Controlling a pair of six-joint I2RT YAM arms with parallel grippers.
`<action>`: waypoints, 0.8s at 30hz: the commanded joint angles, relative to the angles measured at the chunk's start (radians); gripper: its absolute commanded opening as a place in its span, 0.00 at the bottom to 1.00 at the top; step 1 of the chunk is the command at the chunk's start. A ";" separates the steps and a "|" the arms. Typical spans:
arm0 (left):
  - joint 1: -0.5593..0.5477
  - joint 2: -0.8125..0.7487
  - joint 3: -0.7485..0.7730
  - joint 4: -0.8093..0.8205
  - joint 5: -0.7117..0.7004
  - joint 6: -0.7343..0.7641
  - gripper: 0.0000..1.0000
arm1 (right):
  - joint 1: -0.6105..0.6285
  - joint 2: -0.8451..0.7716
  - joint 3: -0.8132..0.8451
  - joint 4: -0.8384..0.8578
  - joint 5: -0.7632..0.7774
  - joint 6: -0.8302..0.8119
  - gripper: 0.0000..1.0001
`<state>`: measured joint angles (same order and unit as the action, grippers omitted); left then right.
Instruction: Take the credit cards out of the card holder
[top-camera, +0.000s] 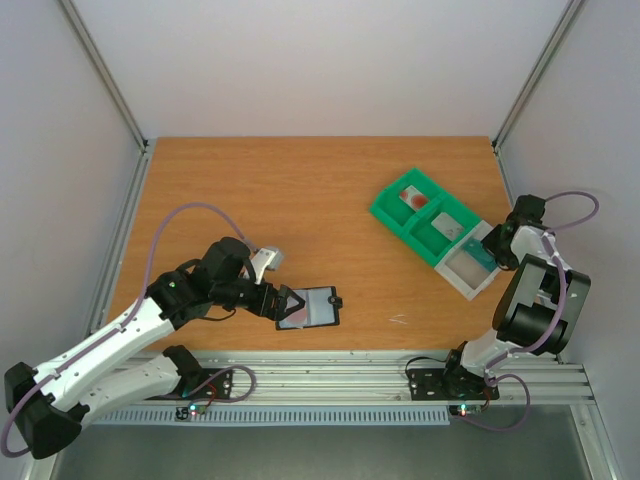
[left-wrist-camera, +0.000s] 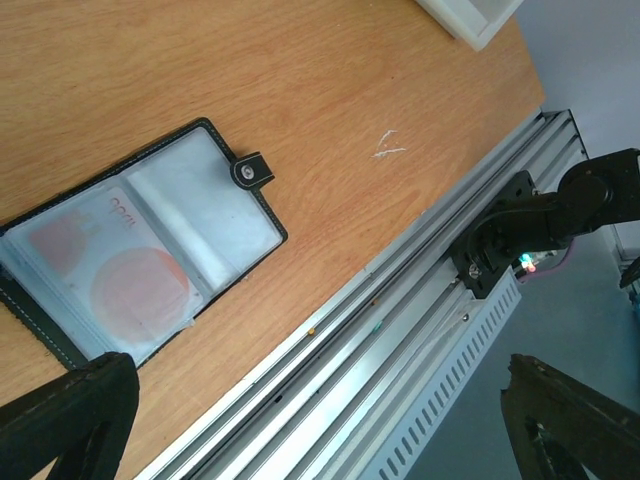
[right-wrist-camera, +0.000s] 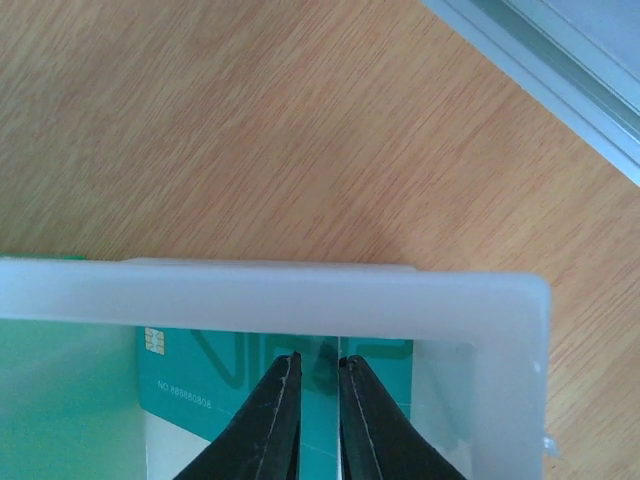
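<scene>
Our left gripper (top-camera: 288, 306) hangs wide open at the left edge of the black bifold card holder (top-camera: 318, 306). Tugging the pale red-marked plastic card (left-wrist-camera: 125, 270) from its clear sleeve could drag the unpinned holder along.

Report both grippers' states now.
Left gripper: wide open, empty, beside the open black bifold card holder.
Right gripper: jaws barely parted over the teal-green plastic card in the white tray; grip cannot be told.

green tray (top-camera: 383, 213) beside white bin (top-camera: 466, 289) on table (top-camera: 280, 200).
</scene>
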<state>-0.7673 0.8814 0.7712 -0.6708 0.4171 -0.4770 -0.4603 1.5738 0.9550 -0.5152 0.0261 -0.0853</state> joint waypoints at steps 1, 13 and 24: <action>0.002 -0.010 0.029 -0.011 -0.033 0.019 0.99 | -0.004 0.009 0.042 -0.037 0.031 0.020 0.15; 0.002 -0.005 0.026 -0.030 -0.092 0.009 0.99 | 0.044 -0.072 0.138 -0.189 0.035 0.073 0.29; 0.001 0.037 -0.025 0.008 -0.176 -0.047 0.99 | 0.173 -0.191 0.125 -0.252 -0.203 0.140 0.33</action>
<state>-0.7673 0.8951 0.7704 -0.7132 0.2813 -0.4938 -0.3450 1.4315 1.0782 -0.7269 -0.0582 0.0078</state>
